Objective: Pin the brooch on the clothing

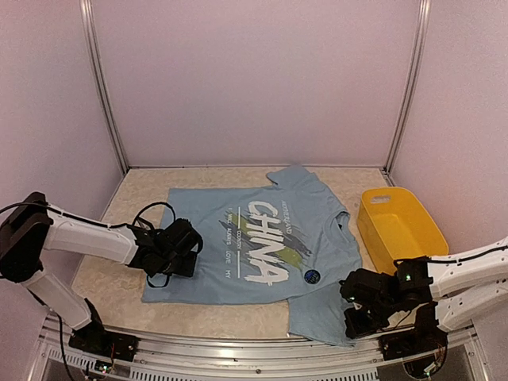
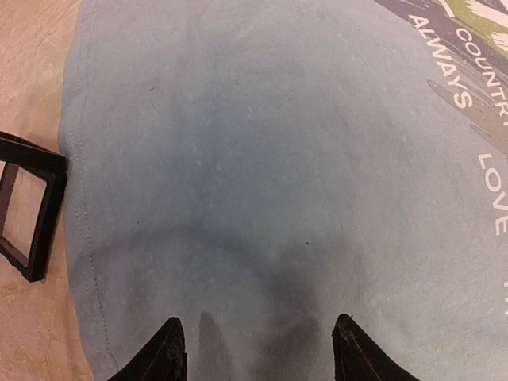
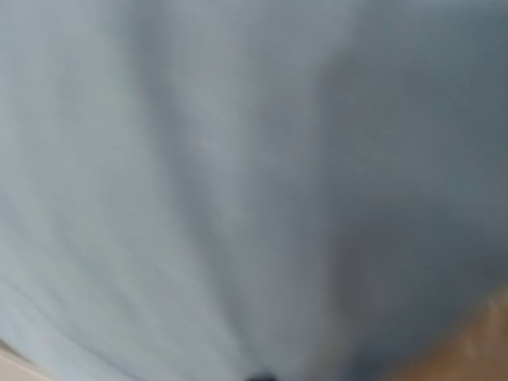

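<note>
Brooch caught dark face up on shirt, close by right pincer.

Placed brooch just left of and slightly beyond right pincer, on the cloth past the end of the lettering; round, so no long axis to line up with. Read right pincer as pressed together, nose close against blue cloth in a blurred wrist view; could not tell about any pinch on fabric. Found left pincer parted over plain shirt, holding nothing, brooch well off to its right across the lettering. Judged right pincer the nearer for the reach. Noted black frame on surface just left of left pincer, beside the hem. Saw yellow bin beyond right pincer; made out nothing inside.
</note>
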`<state>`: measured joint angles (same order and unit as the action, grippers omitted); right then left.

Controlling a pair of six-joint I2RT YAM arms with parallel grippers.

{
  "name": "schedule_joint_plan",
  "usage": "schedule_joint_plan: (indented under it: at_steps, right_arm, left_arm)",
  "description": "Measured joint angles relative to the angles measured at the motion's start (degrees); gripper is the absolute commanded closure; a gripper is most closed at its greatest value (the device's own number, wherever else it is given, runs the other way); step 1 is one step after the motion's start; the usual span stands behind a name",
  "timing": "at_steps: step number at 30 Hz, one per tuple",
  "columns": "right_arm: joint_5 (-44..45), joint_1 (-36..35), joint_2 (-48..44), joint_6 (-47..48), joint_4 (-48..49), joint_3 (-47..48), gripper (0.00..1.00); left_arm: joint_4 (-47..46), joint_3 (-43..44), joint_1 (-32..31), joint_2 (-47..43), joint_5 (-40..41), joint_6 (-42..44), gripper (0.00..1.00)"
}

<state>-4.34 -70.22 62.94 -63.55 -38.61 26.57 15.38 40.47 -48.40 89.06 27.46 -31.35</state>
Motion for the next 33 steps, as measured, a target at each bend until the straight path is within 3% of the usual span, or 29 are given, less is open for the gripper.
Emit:
schedule_joint_plan:
  at_steps: [5, 6, 7, 9, 10, 12, 14, 19, 24, 28, 33]
  right_arm:
    - [0.4, -0.2, -4.5, -2.0, -9.5, 3.3, 0.98]
    - [1.1, 0.0, -4.9, -1.5, -11.5, 5.9, 0.84]
    - [1.9, 0.5, -5.1, -0.5, -12.3, 8.8, 0.62]
    - [3.3, 2.8, -5.1, 2.5, -12.6, 15.2, 0.29]
    - [4.2, 5.4, -5.0, 5.4, -12.0, 18.6, 0.17]
    - [5.4, 13.8, -4.4, 12.7, -9.0, 25.9, 0.03]
    - [6.2, 23.0, -2.4, 19.9, -5.7, 32.1, 0.01]
    - [3.7, 47.1, 9.0, 37.1, 5.1, 46.6, 0.01]
    - [-1.5, 63.9, 18.5, 44.4, 13.0, 50.3, 0.0]
    - [1.6, 66.4, 15.6, 46.4, 21.3, 41.5, 0.01]
    - [6.5, 66.4, 8.0, 47.8, 30.6, 25.7, 0.01]
  left_arm:
    - [2.8, -0.2, -2.6, -7.7, 0.5, 1.6, 0.39]
    - [3.6, 0.0, -3.2, -9.0, 0.5, 1.8, 0.39]
    - [4.2, 0.4, -3.6, -9.9, 0.7, 2.0, 0.38]
    - [5.8, 2.1, -4.2, -11.9, 1.1, 2.3, 0.3]
    - [6.4, 3.0, -4.2, -12.7, 1.3, 2.7, 0.24]
    - [7.1, 5.7, -3.5, -14.6, 1.4, 4.1, 0.08]
    - [6.6, 8.8, -1.2, -16.6, 0.7, 6.3, 0.02]
    - [0.8, 17.7, 15.1, -18.3, -2.1, 10.3, 0.01]
    - [-5.2, 17.9, 28.7, -17.1, -2.7, 13.0, 0.01]
    - [-12.0, 9.8, 33.7, -18.8, -2.8, 13.6, 0.01]
    - [-19.3, -4.3, 34.3, -23.4, -5.0, 13.5, 0.01]
